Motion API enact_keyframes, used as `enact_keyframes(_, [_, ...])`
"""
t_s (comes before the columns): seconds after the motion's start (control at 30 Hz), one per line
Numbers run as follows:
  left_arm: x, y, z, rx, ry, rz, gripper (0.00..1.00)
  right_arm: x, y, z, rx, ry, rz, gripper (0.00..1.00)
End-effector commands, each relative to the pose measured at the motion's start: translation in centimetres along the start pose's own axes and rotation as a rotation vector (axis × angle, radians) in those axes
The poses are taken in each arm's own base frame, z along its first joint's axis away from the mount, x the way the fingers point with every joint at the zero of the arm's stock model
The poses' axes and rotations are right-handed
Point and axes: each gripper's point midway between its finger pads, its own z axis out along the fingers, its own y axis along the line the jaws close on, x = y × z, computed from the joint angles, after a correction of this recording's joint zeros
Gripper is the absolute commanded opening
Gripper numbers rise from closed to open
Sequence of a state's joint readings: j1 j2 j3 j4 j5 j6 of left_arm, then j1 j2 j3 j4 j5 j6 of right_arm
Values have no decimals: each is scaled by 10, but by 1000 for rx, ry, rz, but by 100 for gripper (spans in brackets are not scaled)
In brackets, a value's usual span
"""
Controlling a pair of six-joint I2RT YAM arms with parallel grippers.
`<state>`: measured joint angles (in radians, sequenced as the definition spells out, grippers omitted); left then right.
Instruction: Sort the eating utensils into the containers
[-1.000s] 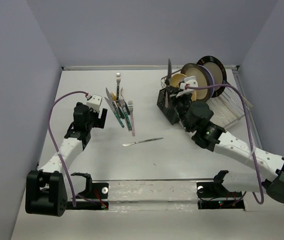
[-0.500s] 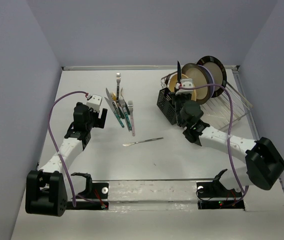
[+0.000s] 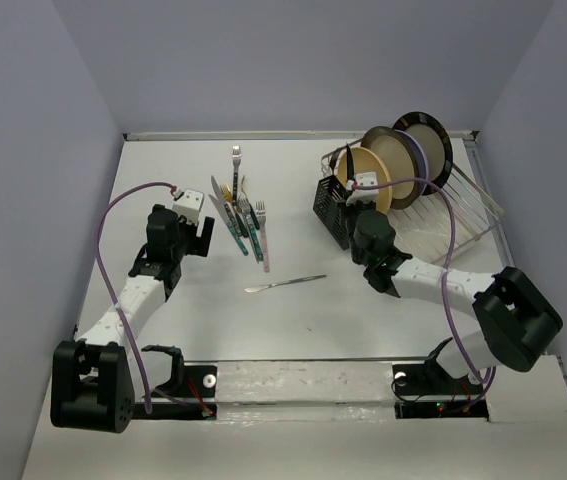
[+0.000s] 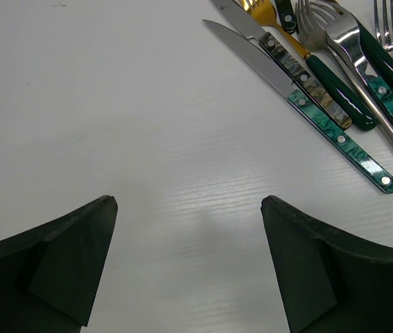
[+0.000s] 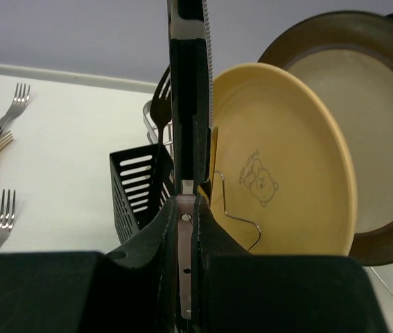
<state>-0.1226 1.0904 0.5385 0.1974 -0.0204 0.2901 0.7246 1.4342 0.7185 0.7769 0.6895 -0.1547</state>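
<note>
My right gripper (image 5: 186, 202) is shut on a pink-handled knife (image 5: 188, 83), which stands upright with its serrated blade up. It sits just right of the black slotted caddy (image 5: 137, 187). In the top view the right gripper (image 3: 353, 205) is at the caddy (image 3: 331, 208), and the knife's dark blade shows above the gripper. My left gripper (image 4: 189, 208) is open and empty over bare table, left of a pile of forks and knives (image 4: 335, 97) with green, gold and silver handles. That pile (image 3: 241, 222) lies at the table's middle back.
A lone silver knife (image 3: 285, 284) lies in the middle of the table. A silver fork (image 3: 235, 160) lies behind the pile. A wire dish rack (image 3: 458, 215) with yellow and brown plates (image 3: 408, 160) stands right behind the caddy. The yellow plate (image 5: 279, 159) is close to the held knife.
My right gripper has swung the pink-handled knife from a tilt to upright and lowered it at the caddy. The right arm has drawn in. The left arm has not moved.
</note>
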Motion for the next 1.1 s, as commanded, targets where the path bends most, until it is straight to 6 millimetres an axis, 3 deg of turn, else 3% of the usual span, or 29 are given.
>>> enact_keyframes(0.0, [-14, 6, -2, -22, -58, 5, 99, 4, -1, -5, 3, 12, 78, 0])
enact_keyframes(0.07, [-15, 6, -2, -21, -60, 5, 99, 8, 0, -6, -7, 31, 70, 0])
enact_keyframes(0.17, [-14, 5, -1, -17, -57, 6, 99, 9, 1, -9, -24, 74, 51, 38])
enact_keyframes(0.2, [-14, 5, -1, -17, -57, 6, 99, 8, 1, -9, -27, 81, 47, 38])
enact_keyframes(0.23, [-13, 5, -1, -15, -55, 5, 99, 10, 1, -11, -33, 101, 29, 48])
enact_keyframes(0.37, [-13, 5, 0, -14, -52, 7, 99, -19, 1, -10, -66, 98, -15, 56])
enact_keyframes(0.43, [-12, 5, 0, -15, -48, 5, 99, -22, 12, -14, -154, 130, -69, 57])
enact_keyframes(0.47, [-11, 5, 1, -14, -46, 7, 99, -42, 25, -16, -247, 105, -79, 57])
enact_keyframes(0.53, [-13, 5, 0, -15, -50, 7, 99, -41, 44, -28, -401, 154, -130, 58])
enact_keyframes(0.57, [-13, 5, 0, -17, -48, 5, 99, -58, 74, -43, -608, 129, -134, 63])
enact_keyframes(0.6, [-13, 5, 0, -18, -48, 7, 99, -39, 87, -61, -739, 221, -180, 66])
enact_keyframes(0.67, [-13, 5, 0, -18, -48, 7, 99, -34, 122, -105, -1058, 283, -225, 73])
enact_keyframes(0.73, [-13, 5, 0, -17, -48, 7, 99, -8, 139, -114, -1132, 364, -283, 73])
enact_keyframes(0.8, [-12, 5, 0, -16, -47, 7, 99, 23, 136, -110, -1108, 464, -374, 72])
enact_keyframes(0.87, [-13, 5, 0, -17, -50, 8, 99, 67, 143, -103, -1117, 617, -471, 71])
enact_keyframes(0.93, [-13, 5, -1, -18, -53, 8, 99, 73, 145, -107, -1133, 661, -497, 70])
enact_keyframes(0.97, [-13, 6, -1, -20, -54, 8, 99, 95, 148, -106, -1145, 721, -527, 69])
enact_keyframes(1.07, [-12, 5, -1, -16, -51, 10, 99, 117, 156, -107, -1178, 781, -576, 69])
